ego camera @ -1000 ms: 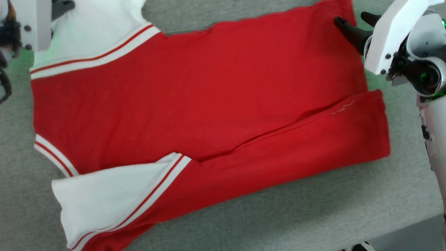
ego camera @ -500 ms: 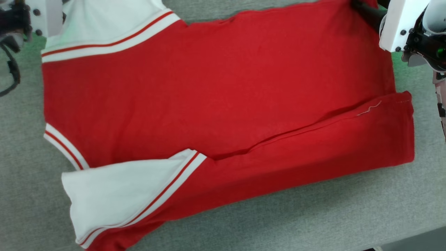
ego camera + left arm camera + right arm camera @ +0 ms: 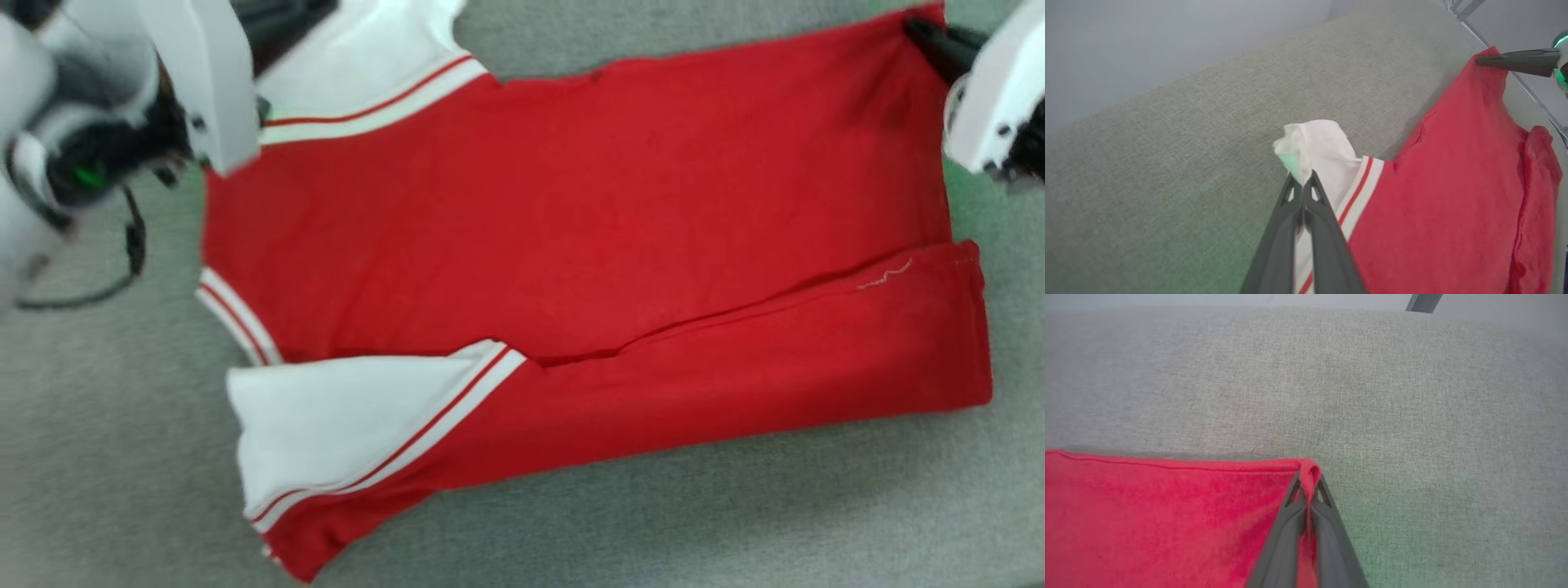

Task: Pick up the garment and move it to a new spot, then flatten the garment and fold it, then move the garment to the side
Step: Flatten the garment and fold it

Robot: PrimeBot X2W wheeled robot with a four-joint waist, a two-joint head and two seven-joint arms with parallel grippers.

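the garment (image 3: pixel 571 229) was clamped at its white sleeve by the closed left gripper (image 3: pixel 1303 180) and at a red corner by the closed right gripper (image 3: pixel 1309 482)

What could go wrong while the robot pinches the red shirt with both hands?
The right gripper has its jaws shut on just the tip of a red corner of the garment, so it might slip free when pulled. The left gripper pinches only the bunched white sleeve, which could stretch or wrinkle. Lifting might also undo the folded-over near edge.
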